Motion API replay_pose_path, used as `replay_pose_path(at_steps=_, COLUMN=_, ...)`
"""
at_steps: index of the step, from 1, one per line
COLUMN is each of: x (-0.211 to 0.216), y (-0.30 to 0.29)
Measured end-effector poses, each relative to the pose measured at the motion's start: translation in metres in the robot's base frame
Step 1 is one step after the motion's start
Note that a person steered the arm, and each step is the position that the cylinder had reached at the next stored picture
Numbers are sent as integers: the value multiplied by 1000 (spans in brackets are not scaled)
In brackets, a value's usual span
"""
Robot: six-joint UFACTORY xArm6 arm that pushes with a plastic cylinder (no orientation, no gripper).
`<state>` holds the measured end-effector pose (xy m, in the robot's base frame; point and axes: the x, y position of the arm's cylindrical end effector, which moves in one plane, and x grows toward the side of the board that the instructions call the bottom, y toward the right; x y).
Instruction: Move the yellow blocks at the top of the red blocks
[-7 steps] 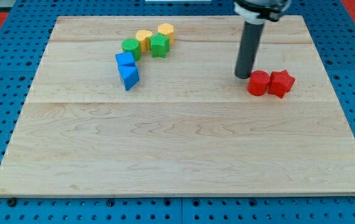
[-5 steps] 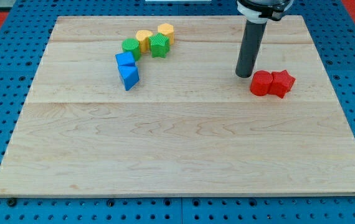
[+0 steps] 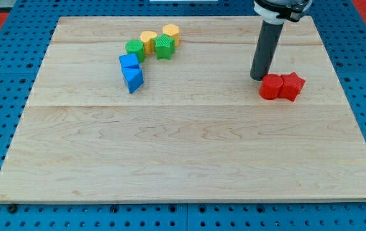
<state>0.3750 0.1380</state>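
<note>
Two yellow blocks sit at the board's upper left: a yellow hexagonal block and a second, rounded yellow block point(image 3: 148, 40) just left of it. Two red blocks sit side by side at the right: a red cylinder point(image 3: 271, 86) and a red star-shaped block point(image 3: 291, 86). My tip point(image 3: 258, 77) stands on the board just above and left of the red cylinder, close to it or touching it; I cannot tell which. The yellow blocks are far to the tip's left.
A green cylinder point(image 3: 134, 49) and a green ribbed block point(image 3: 164, 47) sit against the yellow blocks. A blue block point(image 3: 129, 62) and a blue triangular block point(image 3: 133, 79) lie below them. The wooden board point(image 3: 183, 160) rests on a blue pegboard.
My tip has slid a little to the right. The two red blocks have shifted slightly right with it. The other blocks have not moved.
</note>
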Motion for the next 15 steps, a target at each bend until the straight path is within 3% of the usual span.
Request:
replay_pose_path(at_steps=3, x=1, y=-4)
replay_pose_path(at_steps=4, x=21, y=-65)
replay_pose_path(at_steps=5, x=0, y=-156)
replay_pose_path(at_steps=6, x=-44, y=-172)
replay_pose_path(at_steps=8, x=-89, y=-264)
replay_pose_path(at_steps=9, x=-119, y=-269)
replay_pose_path(at_steps=11, x=-134, y=-103)
replay_pose_path(at_steps=12, x=-134, y=-56)
replay_pose_path(at_steps=13, x=-99, y=-39)
replay_pose_path(at_steps=15, x=-106, y=-120)
